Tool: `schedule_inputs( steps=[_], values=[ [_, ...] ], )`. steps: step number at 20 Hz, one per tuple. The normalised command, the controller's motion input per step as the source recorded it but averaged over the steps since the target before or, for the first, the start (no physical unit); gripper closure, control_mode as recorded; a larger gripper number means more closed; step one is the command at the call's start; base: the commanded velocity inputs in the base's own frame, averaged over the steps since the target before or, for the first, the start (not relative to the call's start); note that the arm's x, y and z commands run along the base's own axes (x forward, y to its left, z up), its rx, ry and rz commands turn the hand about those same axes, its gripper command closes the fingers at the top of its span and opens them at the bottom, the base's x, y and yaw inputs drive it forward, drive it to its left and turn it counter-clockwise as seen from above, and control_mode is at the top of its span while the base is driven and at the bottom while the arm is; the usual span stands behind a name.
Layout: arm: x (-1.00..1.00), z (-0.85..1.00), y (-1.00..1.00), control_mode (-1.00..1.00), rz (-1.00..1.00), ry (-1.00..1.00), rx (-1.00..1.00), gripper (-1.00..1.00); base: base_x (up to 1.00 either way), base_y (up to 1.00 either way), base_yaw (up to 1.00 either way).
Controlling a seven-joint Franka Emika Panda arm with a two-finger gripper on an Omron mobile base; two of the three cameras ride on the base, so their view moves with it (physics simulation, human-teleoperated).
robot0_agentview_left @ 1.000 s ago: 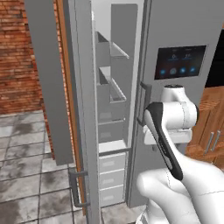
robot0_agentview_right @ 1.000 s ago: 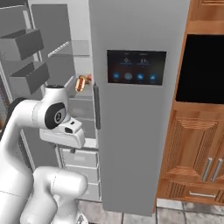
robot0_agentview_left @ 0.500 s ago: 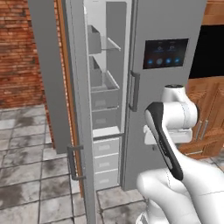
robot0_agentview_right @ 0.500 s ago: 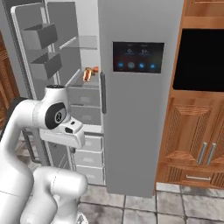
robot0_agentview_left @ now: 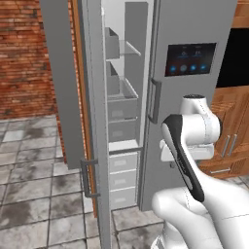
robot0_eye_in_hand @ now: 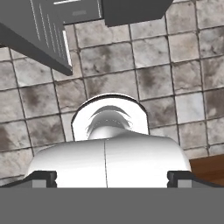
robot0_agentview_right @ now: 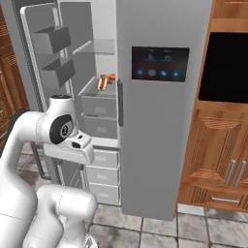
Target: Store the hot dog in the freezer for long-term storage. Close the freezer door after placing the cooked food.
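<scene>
1. The whole picture has shifted since 0.5 s ago in both base views: the base has backed away, so the fridge looks smaller and more tiled floor (robot0_agentview_left: pixel 34 194) shows; the things themselves have not moved.
2. The freezer (robot0_agentview_right: pixel 99 97) stands open, its freezer door (robot0_agentview_left: pixel 97 121) swung out to the left with 2 grey bins (robot0_agentview_right: pixel 53 38) on its inner side.
3. The hot dog (robot0_agentview_right: pixel 104 81) lies in a grey drawer-shelf (robot0_agentview_right: pixel 97 99) inside the freezer, near its right wall.
4. The gripper points down at the floor in the hand view; I cannot tell how the jaws stand.
</scene>
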Motion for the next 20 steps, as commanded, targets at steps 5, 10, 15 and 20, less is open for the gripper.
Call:
schedule_inputs(
  steps=[5, 10, 15, 20],
  values=[
    [0.0, 0.0, 0.0, 1.0, 0.0, 0.0, 0.0, -1.0, -0.1, 0.2, 0.01],
    [0.0, 0.0, 0.0, 1.0, 0.0, 0.0, 0.0, -1.0, -0.1, 0.19, 0.0],
    [0.0, 0.0, 0.0, 1.0, 0.0, 0.0, 0.0, -1.0, -0.03, 0.21, 0.0],
    [0.0, 0.0, 0.0, 1.0, 0.0, 0.0, 0.0, -1.0, 0.0, 0.0, 0.0]
  ],
)
